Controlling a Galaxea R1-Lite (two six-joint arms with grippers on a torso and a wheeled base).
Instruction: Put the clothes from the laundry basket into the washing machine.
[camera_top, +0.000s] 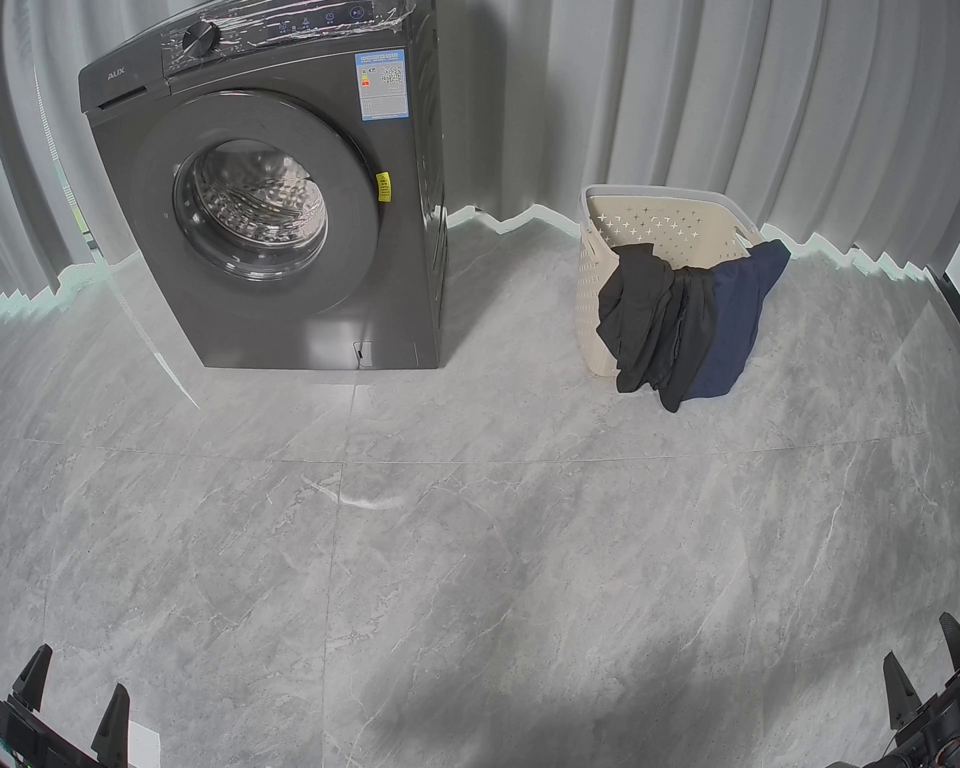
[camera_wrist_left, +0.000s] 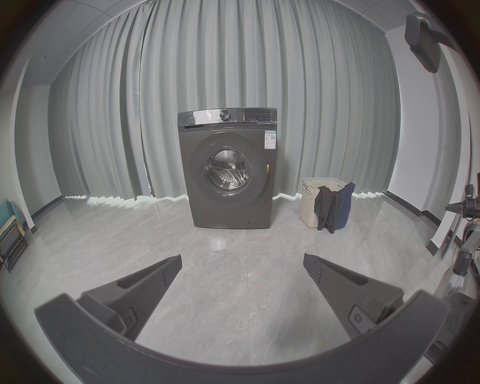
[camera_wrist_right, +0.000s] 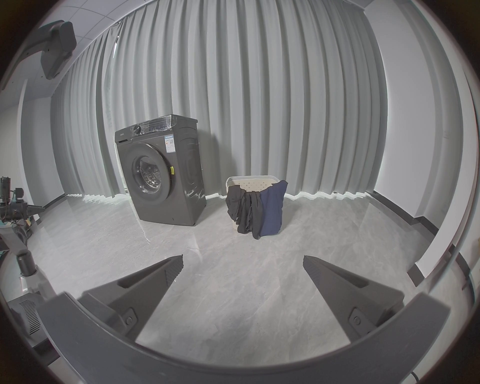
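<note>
Clothes (camera_top: 680, 320) well apart from right hand (camera_top: 922, 665)

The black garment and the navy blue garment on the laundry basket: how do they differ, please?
The black garment hangs in bunched folds; the navy blue garment lies smoother. The black one drapes mid-front, the navy one over the right corner. Both hang over the front rim of the cream perforated laundry basket.
</note>
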